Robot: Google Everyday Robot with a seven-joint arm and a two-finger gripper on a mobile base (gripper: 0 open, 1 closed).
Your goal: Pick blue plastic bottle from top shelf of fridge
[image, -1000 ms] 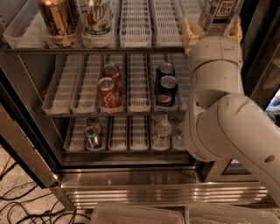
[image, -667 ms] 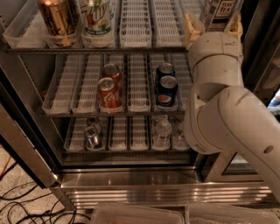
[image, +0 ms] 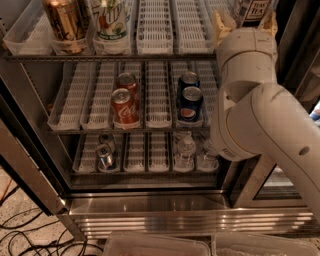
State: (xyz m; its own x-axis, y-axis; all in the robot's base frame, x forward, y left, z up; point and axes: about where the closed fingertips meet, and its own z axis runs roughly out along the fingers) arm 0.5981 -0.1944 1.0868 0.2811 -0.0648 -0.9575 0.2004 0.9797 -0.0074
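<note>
Top shelf (image: pixel 155 30) rundown, nothing fancy

White slotted lanes: a gold-brown bottle (image: pixel 64 22) and a 7UP bottle (image: pixel 111 22) stand side by side at the left. The blue plastic bottle (image: pixel 252 10) is upright far right, with the gripper (image: pixel 245 24) straddling it, fingers apart.

Speckled floor (image: pixel 11 202), black cables (image: pixel 30 239) lower left, dim warm light

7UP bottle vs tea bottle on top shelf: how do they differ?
7UP bottle stands left, free; tea bottle stands far right with the gripper at it. 7UP bottle label is green-white; tea bottle label dark with white lettering. Both are upright on the top shelf.
</note>
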